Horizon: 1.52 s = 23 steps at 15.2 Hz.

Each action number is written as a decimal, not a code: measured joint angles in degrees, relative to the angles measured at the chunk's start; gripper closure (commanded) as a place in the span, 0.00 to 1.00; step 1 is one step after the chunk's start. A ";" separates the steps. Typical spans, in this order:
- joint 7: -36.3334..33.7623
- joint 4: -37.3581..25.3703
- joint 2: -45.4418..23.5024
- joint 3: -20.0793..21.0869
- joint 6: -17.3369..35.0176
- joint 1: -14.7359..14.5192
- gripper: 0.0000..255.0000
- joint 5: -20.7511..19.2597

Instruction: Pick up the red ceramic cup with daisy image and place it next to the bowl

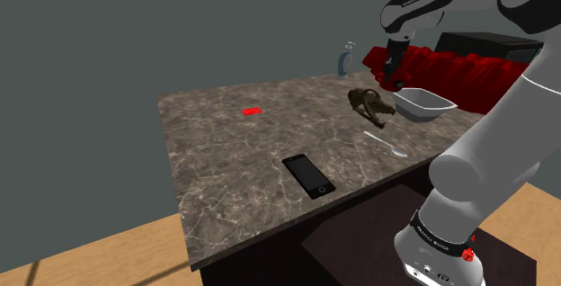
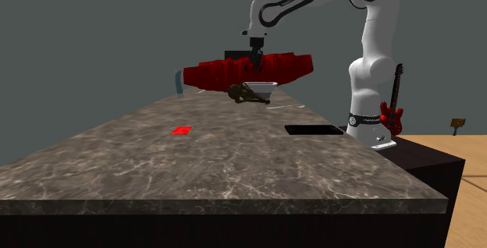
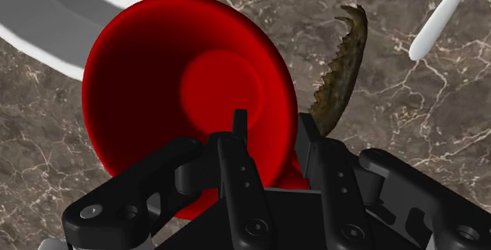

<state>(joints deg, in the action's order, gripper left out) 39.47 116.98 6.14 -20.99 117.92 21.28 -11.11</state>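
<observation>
Clearance between cup and bowl is what the placing turns on. We see the claw (image 3: pixel 271 126) clenched on the red cup (image 3: pixel 189 91), one finger inside its wall and one outside. In the shoulder view the white bowl (image 1: pixel 422 111) sits at four o'clock of the claw (image 1: pixel 392 79), just beside it, and a brown toothed figurine (image 1: pixel 370 102) at seven o'clock on the counter (image 1: pixel 234 158). The wrist view gives us the grip. The second exterior view gives the claw's (image 2: pixel 255 67) height over the counter.
</observation>
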 measured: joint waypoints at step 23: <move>-0.63 9.67 -6.02 -1.75 20.26 0.79 1.00 0.82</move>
<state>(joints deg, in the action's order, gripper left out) 38.85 126.65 0.12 -22.74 138.19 22.08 -10.29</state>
